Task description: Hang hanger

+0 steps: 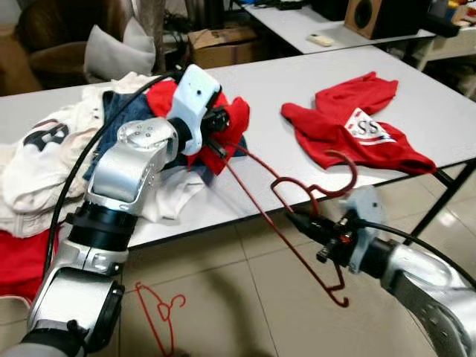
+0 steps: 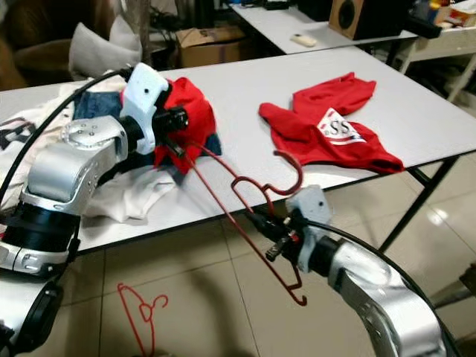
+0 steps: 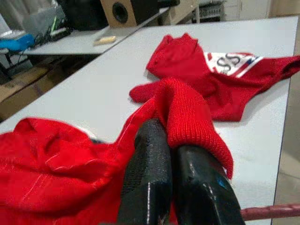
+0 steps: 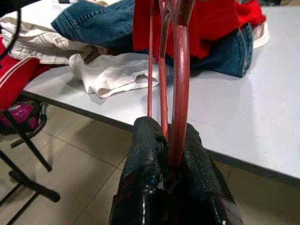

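Observation:
A red wire hanger (image 4: 180,93) hangs slanted in the air in front of the table edge, its hook (image 1: 352,175) pointing up. My right gripper (image 1: 296,218) is shut on it just below the neck. The hanger's far arm reaches into a red knitted garment (image 1: 236,113) on top of the clothes pile. My left gripper (image 1: 218,143) is there, its fingers (image 3: 150,164) pressed together with the red knit (image 3: 187,112) draped over them. Whether the hanger's end is inside the garment is hidden.
A second red top (image 1: 349,130) with a white logo lies flat on the white table (image 1: 253,74). White clothes (image 1: 44,163) and jeans (image 4: 93,23) are piled at the left. Another red hanger (image 1: 160,309) lies on the tiled floor. A black table leg (image 1: 446,201) stands at the right.

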Controlling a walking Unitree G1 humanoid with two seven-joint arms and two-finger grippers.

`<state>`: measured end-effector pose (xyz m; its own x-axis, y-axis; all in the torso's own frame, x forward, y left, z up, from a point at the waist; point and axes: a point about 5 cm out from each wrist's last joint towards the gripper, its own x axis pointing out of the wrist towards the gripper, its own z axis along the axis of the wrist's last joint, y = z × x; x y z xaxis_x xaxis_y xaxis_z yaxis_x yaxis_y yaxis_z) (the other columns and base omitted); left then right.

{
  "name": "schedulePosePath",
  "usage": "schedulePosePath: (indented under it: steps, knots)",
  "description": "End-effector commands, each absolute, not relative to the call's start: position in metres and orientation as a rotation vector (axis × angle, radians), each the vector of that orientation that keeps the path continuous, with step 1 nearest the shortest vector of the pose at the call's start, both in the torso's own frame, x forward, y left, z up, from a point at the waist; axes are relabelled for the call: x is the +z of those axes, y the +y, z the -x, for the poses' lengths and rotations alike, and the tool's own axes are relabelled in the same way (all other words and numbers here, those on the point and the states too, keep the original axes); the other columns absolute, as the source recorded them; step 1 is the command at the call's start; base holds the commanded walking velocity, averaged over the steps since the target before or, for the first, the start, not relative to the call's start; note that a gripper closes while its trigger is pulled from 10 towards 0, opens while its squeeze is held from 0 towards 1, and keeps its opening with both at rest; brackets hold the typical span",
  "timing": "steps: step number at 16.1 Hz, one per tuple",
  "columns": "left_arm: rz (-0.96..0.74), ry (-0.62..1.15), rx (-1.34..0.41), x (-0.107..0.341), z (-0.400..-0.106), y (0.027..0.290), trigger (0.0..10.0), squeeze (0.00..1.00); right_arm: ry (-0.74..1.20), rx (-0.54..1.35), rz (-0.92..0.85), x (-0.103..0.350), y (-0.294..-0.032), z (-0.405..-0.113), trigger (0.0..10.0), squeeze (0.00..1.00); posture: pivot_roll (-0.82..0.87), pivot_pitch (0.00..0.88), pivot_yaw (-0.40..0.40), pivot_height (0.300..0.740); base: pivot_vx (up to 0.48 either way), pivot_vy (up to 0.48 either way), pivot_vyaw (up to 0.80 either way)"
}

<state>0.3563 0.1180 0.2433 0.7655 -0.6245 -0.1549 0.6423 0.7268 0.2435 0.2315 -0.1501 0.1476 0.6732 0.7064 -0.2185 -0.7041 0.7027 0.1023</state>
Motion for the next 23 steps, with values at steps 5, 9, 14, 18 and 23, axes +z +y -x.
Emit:
schedulePosePath:
  steps: [5, 9, 14, 18, 23]
  knots:
    - [-0.334, 0.088, -0.681, 0.242, -0.352, 0.119, 0.0, 0.00, 0.270, 0.848, 0.033, 0.141, -0.135, -0.258, 10.0, 0.00, -0.11, 0.000, 0.040, 0.740, 0.000, 0.000, 0.00]
    - [-0.378, 0.119, -0.662, 0.238, -0.348, 0.130, 0.0, 0.00, 0.221, 0.685, 0.039, 0.144, -0.147, -0.270, 10.0, 0.00, -0.10, 0.000, 0.037, 0.740, 0.000, 0.000, 0.00]
    - [-0.505, 0.212, -0.594, 0.218, -0.337, 0.162, 0.0, 0.00, 0.146, 0.519, -0.026, 0.157, -0.173, -0.261, 10.0, 0.00, -0.10, 0.000, 0.026, 0.740, 0.000, 0.000, 0.00]
    - [-0.645, 0.320, -0.647, 0.202, -0.325, 0.178, 0.0, 0.00, 0.065, 0.265, -0.031, 0.168, -0.209, -0.267, 10.0, 0.00, -0.10, 0.000, 0.037, 0.740, 0.000, 0.000, 0.00]
    - [-0.422, 0.364, -0.927, 0.206, -0.304, 0.161, 0.0, 0.00, 0.051, 0.347, -0.066, 0.172, -0.194, -0.266, 10.0, 0.00, -0.11, 0.000, 0.046, 0.740, 0.000, 0.000, 0.00]
